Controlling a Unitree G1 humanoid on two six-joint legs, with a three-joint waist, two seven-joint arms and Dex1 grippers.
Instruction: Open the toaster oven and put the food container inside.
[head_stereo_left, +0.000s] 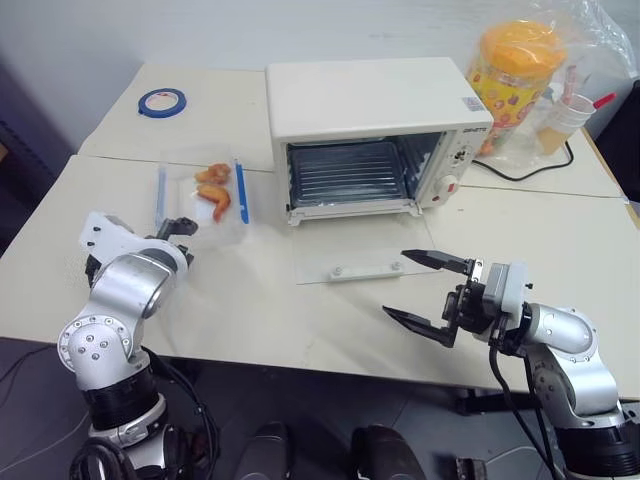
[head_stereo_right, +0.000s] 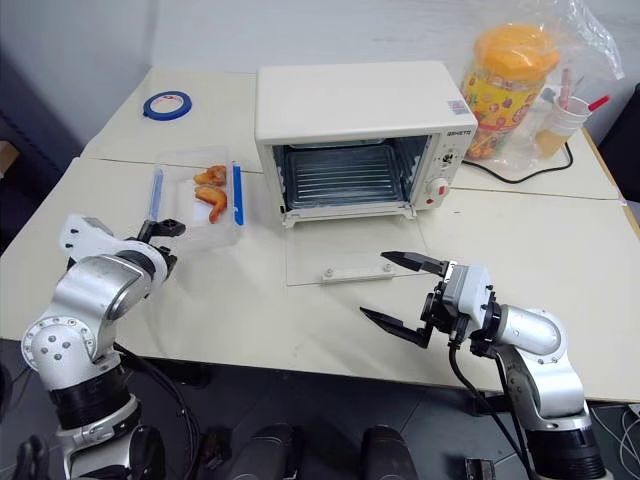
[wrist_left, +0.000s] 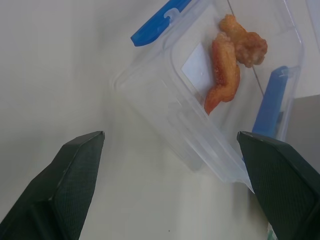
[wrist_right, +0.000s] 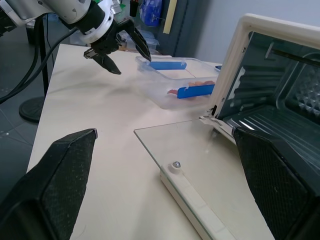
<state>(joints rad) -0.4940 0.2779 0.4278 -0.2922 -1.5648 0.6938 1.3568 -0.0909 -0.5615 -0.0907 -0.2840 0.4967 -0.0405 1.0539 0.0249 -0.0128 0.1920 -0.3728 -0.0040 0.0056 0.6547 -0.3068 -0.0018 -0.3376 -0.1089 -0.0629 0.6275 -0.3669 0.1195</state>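
The cream-white toaster oven (head_stereo_left: 370, 100) stands at the back middle of the table. Its glass door (head_stereo_left: 350, 262) lies folded down flat, showing the wire rack (head_stereo_left: 345, 172) inside. Left of it sits the food container (head_stereo_left: 205, 195), a clear box with blue clips and orange food pieces (wrist_left: 227, 75). My left gripper (head_stereo_left: 180, 232) is open just short of the container's near end, pointing down at it with nothing between the fingers. My right gripper (head_stereo_left: 395, 283) is open and empty, hovering in front of the lowered door near the table's front edge.
A blue tape roll (head_stereo_left: 162, 101) lies at the back left. At the back right are an orange-lidded jar (head_stereo_left: 515, 75), a plastic bag with cups (head_stereo_left: 570, 110) and a black cable (head_stereo_left: 520, 172). The table's front edge (head_stereo_left: 330, 365) runs close under both arms.
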